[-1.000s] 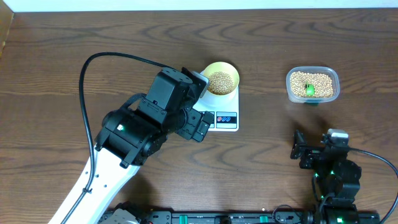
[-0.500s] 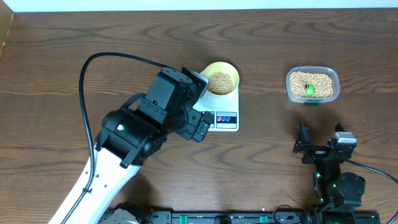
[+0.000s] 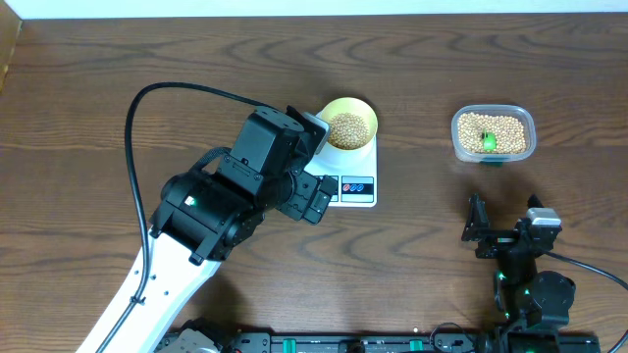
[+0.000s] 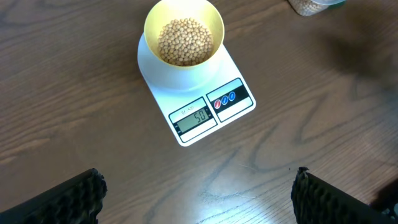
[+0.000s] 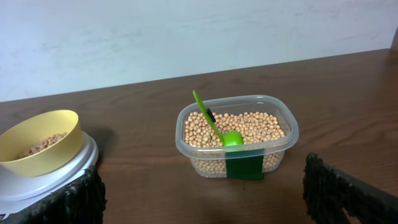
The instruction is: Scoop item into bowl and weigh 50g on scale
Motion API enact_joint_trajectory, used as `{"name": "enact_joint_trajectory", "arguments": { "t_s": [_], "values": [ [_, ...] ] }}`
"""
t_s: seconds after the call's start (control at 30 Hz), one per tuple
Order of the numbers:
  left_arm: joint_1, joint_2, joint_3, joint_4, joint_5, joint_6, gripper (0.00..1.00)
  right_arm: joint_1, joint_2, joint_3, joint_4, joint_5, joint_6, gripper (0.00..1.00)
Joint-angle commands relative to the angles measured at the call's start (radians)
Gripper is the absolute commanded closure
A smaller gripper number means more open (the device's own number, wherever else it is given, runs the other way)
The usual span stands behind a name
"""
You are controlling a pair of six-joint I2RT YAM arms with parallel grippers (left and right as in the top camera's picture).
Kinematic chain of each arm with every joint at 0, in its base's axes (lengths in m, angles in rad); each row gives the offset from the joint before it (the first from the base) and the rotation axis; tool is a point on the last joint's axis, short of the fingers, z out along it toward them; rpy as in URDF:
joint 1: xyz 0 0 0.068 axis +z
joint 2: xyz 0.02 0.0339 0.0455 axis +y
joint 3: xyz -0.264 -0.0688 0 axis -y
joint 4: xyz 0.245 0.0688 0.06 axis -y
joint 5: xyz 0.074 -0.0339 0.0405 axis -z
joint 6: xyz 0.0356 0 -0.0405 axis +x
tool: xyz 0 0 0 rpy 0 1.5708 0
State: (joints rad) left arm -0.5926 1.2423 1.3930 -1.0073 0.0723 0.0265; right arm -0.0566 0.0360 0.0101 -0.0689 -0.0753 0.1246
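Beans (image 4: 182, 41) are heaped in the yellow bowl (image 4: 183, 76), which is seated on the round platform of the white scale (image 4: 239, 84). Bowl and scale are found ahead of the left claw (image 4: 199, 193), below it and centred between its fingers, well apart from them. The display (image 4: 194, 116) appears to read fifty, though the digits are small. The left claw is seen wide open, nothing held. The right claw (image 5: 202, 199) is also spread fully, empty. The clear tub (image 5: 273, 155) of spare beans lies straight ahead of it, with the green scoop (image 5: 232, 139) left inside, handle leaning up and away. From the right claw the bowl is seen off to the front-left. The step is judged to be a final check of the weight, with scooping probably finished. Both claws are best kept clear of the platform and bowl so the reading is not disturbed. The table (image 4: 74, 112) should not be bumped. If the figure is judged off, only a few beans should be added or removed with the scoop.
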Motion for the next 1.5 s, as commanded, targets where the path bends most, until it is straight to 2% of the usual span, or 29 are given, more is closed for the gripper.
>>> {"name": "enact_joint_trajectory", "arguments": {
  "t_s": [0.0, 0.73, 0.87, 0.93, 1.03, 1.23, 1.33, 1.47],
  "values": [
    [0.002, 0.000, 0.016, -0.002, -0.013, 0.006, 0.02, 0.000, -0.010, -0.005, 0.002, -0.006, -0.010, 0.01],
    [0.002, -0.003, 0.016, -0.011, -0.012, 0.005, 0.02, 0.000, -0.010, -0.005, 0.002, -0.006, -0.010, 0.01],
    [0.017, -0.090, 0.016, -0.023, -0.013, 0.006, 0.02, 0.000, -0.010, -0.005, 0.002, -0.006, -0.010, 0.01],
    [0.060, -0.162, 0.015, -0.020, -0.012, 0.006, 0.02, 0.000, -0.010, -0.005, 0.002, -0.006, -0.010, 0.01],
    [0.198, -0.278, 0.015, 0.014, -0.006, 0.006, 0.02, 0.000, -0.010, -0.005, 0.002, -0.006, -0.010, 0.01],
    [0.491, -0.479, 0.005, 0.041, 0.135, 0.006, 0.02, 0.000, -0.010, -0.005, 0.002, -0.006, -0.010, 0.01],
    [0.551, -0.577, -0.050, 0.063, 0.168, 0.006, 0.02, 0.000, -0.010, -0.005, 0.002, -0.006, -0.010, 0.01],
    [0.610, -0.743, -0.233, 0.181, 0.233, 0.006, 0.02, 0.000, -0.010, -0.005, 0.002, -0.006, -0.010, 0.01]
  ]
}}
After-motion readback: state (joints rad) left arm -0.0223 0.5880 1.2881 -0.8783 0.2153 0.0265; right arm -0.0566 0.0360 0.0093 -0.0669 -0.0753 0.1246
